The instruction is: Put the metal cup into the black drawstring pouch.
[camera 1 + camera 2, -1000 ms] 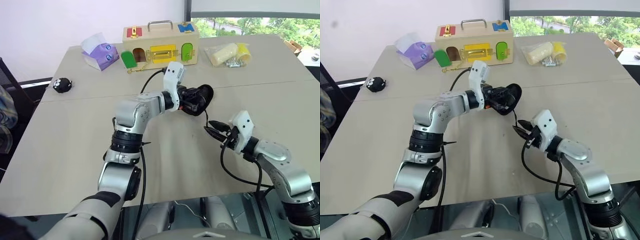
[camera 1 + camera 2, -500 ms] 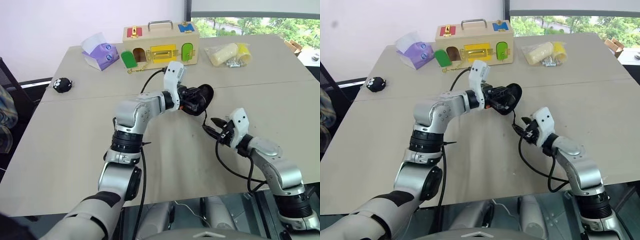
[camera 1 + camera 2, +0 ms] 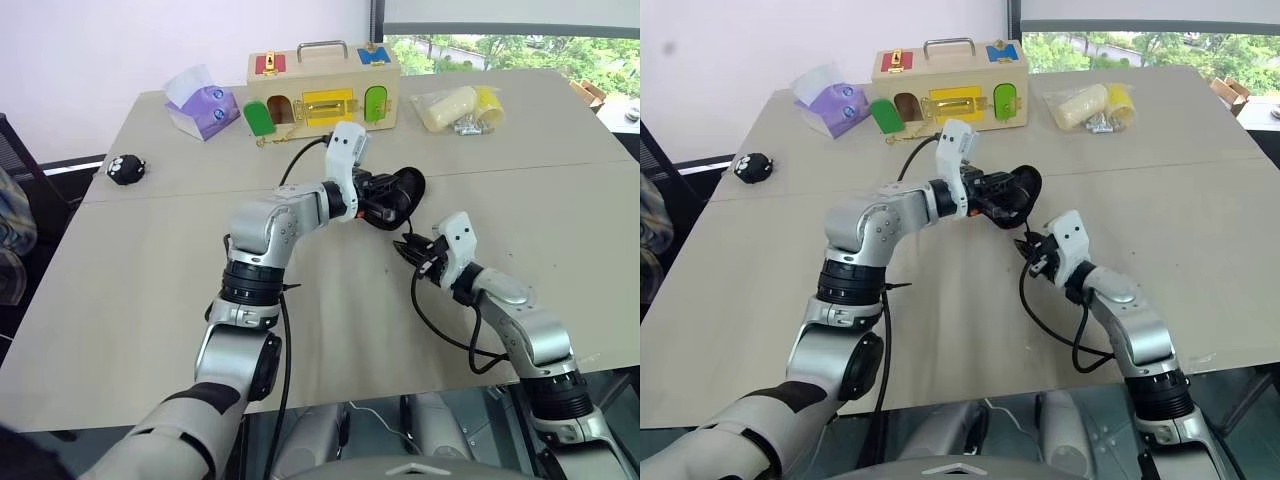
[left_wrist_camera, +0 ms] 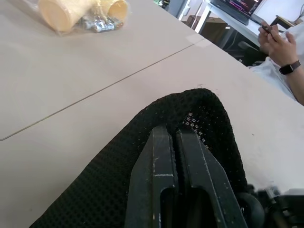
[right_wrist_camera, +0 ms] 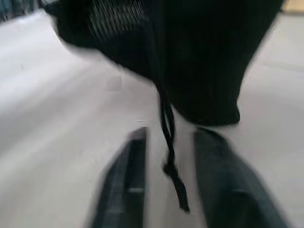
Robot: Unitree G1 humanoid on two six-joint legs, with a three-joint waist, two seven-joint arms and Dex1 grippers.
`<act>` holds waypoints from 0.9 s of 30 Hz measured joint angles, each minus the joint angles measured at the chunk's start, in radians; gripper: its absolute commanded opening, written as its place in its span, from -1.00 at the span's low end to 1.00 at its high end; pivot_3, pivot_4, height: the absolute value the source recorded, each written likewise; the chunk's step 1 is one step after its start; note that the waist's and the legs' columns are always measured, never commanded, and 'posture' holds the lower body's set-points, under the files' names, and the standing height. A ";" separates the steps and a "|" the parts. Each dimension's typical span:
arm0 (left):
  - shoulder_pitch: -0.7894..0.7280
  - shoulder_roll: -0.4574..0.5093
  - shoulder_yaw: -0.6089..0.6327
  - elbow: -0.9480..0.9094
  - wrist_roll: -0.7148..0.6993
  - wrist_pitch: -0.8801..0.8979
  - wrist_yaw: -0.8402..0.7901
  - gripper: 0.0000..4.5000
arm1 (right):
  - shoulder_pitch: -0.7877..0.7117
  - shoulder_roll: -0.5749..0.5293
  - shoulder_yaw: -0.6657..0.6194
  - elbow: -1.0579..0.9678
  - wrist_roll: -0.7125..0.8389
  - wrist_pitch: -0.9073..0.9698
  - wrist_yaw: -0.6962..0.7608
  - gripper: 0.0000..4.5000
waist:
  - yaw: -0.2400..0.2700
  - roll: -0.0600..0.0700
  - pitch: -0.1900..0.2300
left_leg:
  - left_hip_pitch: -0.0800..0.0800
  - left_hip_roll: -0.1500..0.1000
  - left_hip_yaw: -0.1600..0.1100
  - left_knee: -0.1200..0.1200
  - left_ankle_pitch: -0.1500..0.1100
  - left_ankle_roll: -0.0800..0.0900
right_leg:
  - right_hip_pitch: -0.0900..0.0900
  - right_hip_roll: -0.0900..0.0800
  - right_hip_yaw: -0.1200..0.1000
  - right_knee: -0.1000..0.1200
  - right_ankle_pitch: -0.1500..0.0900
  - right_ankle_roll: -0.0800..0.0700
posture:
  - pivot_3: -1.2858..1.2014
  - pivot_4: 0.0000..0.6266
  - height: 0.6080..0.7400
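My left gripper [image 3: 385, 207] is shut on the edge of the black drawstring pouch [image 3: 408, 186] and holds it just above the middle of the table. In the left wrist view its fingers [image 4: 156, 156] pinch the mesh fabric of the pouch [image 4: 204, 109]. A thin black cord [image 5: 168, 137] hangs down from the pouch. My right gripper [image 3: 408, 250] sits just below and in front of the pouch. Its blurred fingers [image 5: 133, 161] stand apart on either side of the cord. The metal cup is out of view.
A wooden lock box [image 3: 322, 88] stands at the table's far edge, with a purple tissue pack [image 3: 200, 105] to its left and a clear bag of yellow items [image 3: 458, 105] to its right. A small black fuzzy ball [image 3: 125, 168] lies far left. A person's hand [image 4: 280, 45] is beyond the table.
My right gripper has moved forward and left, up to the cord under the pouch. The left gripper and the pouch have stayed still.
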 measured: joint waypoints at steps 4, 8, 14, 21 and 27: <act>0.000 0.000 -0.001 0.000 0.006 0.000 0.000 -1.00 | 0.000 -0.014 -0.001 0.000 -0.020 -0.017 -0.006 -0.93 | 0.000 0.000 0.000 | 0.000 0.000 0.000 0.000 0.000 0.000 | 0.000 0.000 0.000 0.000 0.000 0.000 | 0.03 -0.52 0.54; 0.000 0.000 0.000 0.000 0.007 0.000 0.001 -1.00 | -0.015 -0.100 -0.001 0.015 -0.135 -0.092 -0.043 -0.93 | 0.000 0.000 0.000 | 0.000 0.000 0.000 0.000 0.000 0.000 | 0.000 0.000 0.000 0.000 0.000 0.000 | 0.03 -0.52 0.54; 0.000 -0.003 -0.002 -0.003 0.006 -0.002 0.007 -1.00 | -0.253 -0.176 -0.112 0.048 -0.258 -0.285 -0.153 -0.93 | -0.006 0.001 0.001 | 0.000 0.000 0.002 0.000 0.000 -0.001 | -0.002 0.000 0.002 0.002 0.000 0.000 | 0.03 -0.52 0.54; 0.010 -0.007 0.051 -0.063 -0.134 -0.062 -0.148 -0.46 | -0.452 -0.160 -0.115 0.008 -0.255 -0.356 -0.136 -1.00 | -0.004 0.000 0.000 | -0.004 0.001 0.001 -0.001 0.001 -0.001 | -0.004 0.000 0.000 -0.001 0.000 0.000 | 0.03 -0.52 0.54; 0.012 0.015 -0.023 -0.065 -0.038 -0.366 -0.249 0.28 | -0.474 -0.133 -0.081 -0.026 -0.225 -0.322 -0.084 -1.00 | 0.000 0.000 0.000 | -0.004 0.000 0.001 -0.001 0.001 -0.001 | -0.004 0.000 0.000 -0.001 0.000 0.000 | 0.03 -0.52 0.54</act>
